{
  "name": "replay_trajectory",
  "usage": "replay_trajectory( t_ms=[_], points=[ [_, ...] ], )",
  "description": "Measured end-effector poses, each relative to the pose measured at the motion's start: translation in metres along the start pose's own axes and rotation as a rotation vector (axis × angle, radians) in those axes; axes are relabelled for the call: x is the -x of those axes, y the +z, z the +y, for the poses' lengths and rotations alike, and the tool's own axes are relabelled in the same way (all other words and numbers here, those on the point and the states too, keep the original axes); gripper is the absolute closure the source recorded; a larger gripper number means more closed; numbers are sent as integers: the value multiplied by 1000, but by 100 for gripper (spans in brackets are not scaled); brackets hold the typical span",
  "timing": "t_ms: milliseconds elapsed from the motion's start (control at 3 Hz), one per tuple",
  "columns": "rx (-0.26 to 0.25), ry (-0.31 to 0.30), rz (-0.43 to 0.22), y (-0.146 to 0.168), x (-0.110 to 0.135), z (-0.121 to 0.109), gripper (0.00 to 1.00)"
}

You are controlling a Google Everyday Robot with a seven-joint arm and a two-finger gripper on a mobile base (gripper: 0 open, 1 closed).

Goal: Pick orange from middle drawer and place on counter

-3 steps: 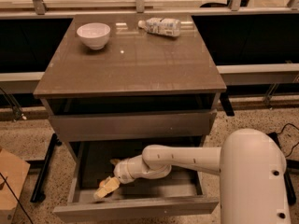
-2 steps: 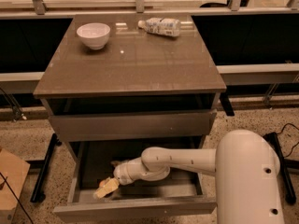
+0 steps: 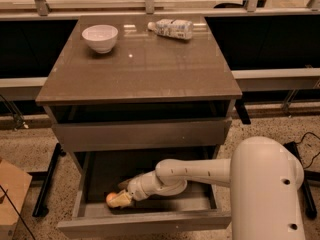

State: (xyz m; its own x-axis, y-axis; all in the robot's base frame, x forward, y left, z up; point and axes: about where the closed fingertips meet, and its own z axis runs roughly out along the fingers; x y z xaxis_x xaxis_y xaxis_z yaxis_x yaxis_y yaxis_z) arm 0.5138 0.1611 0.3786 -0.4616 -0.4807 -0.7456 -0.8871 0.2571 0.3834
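Note:
The middle drawer (image 3: 150, 224) is pulled open below the counter (image 3: 150, 69). The small orange (image 3: 109, 199) lies on the drawer's dark floor at the front left. My gripper (image 3: 119, 199) reaches down into the drawer from the right and is right against the orange, its tip touching or around the fruit. The white arm (image 3: 195, 173) crosses the drawer's right half and hides part of the floor.
A white bowl (image 3: 100, 36) stands at the counter's back left and a plastic bottle (image 3: 171, 28) lies at the back centre. The drawer above (image 3: 142, 133) is closed. A cardboard box (image 3: 10, 194) stands on the floor at left. My white base (image 3: 267, 189) fills the lower right.
The gripper stays at the orange in the drawer's front left corner. My base has shifted slightly to the left.

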Motion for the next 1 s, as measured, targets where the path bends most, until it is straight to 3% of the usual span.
replay_trajectory(
  t_ms=[333, 667, 1000],
  points=[
    [-19, 0, -7, -12, -5, 3, 65],
    [-7, 4, -18, -12, -10, 14, 88],
    [-6, -8, -57, -19, 1, 24, 100]
  ],
)
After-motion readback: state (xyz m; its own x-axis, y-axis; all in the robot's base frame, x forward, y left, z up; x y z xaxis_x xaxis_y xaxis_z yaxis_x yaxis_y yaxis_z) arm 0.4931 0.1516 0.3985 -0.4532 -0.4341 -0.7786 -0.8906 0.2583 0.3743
